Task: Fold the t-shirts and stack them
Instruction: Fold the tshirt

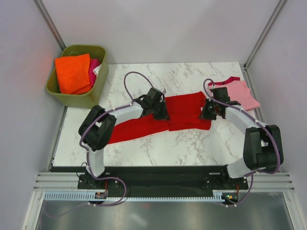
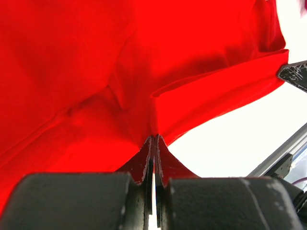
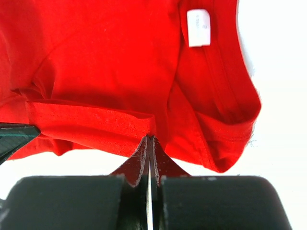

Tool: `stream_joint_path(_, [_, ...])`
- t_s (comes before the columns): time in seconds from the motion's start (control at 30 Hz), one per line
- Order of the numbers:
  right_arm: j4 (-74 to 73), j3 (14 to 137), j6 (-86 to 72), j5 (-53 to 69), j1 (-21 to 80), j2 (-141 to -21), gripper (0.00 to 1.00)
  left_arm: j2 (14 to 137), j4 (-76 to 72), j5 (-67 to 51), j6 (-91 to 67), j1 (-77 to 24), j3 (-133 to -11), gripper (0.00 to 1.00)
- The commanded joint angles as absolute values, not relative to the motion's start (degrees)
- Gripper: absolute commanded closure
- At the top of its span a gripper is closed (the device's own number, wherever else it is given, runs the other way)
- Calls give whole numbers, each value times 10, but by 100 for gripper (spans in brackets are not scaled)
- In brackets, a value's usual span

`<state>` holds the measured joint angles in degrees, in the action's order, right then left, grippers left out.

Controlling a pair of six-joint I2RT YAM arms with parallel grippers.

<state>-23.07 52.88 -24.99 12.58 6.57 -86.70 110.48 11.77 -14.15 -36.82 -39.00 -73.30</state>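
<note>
Folding under way on the bright red t-shirt (image 1: 184,111), lying crosswise on the middle of the white marble counter (image 1: 158,143). Appears doubled over at its right portion, with a long, loose stretch trailing left beneath the left arm. Judged to be at an early fold, not yet a tidy rectangle. Nothing stacked so far.

Light pink t-shirt with dark pink trim (image 1: 240,93) at the far right corner of the counter, lying loosely and apparently unfolded. Near the right arm but held by neither claw. Left to do, on this reading: finishing the red fold, folding the pink one, laying one on the other.

Left claw (image 1: 160,112) at the left-centre of the red shirt's bunched part, pressed together on a raised ridge of red cloth. In the left wrist view, fingertips (image 2: 144,160) closed with fabric rising straight out from between them.

Right claw (image 1: 208,111) at the shirt's right edge, likewise pinching a stitched red hem. Collar opening and a small white label (image 3: 198,27) just beyond it in the right wrist view. Red cloth spanning between the two claws.

Olive-green tub (image 1: 76,98) at the far left corner, holding an orange cloth (image 1: 73,73), well apart from both shirts.
</note>
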Motion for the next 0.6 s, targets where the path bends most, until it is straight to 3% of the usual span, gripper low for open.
stream_joint_path(0.0, [-242,526,-235,138,62,-861,99,1076,106,-162,-345,-392,-725,98])
stream_joint_path(0.57, [-221,472,-241,113,64,-867,95,1092,127,-127,-343,-414,-715,98])
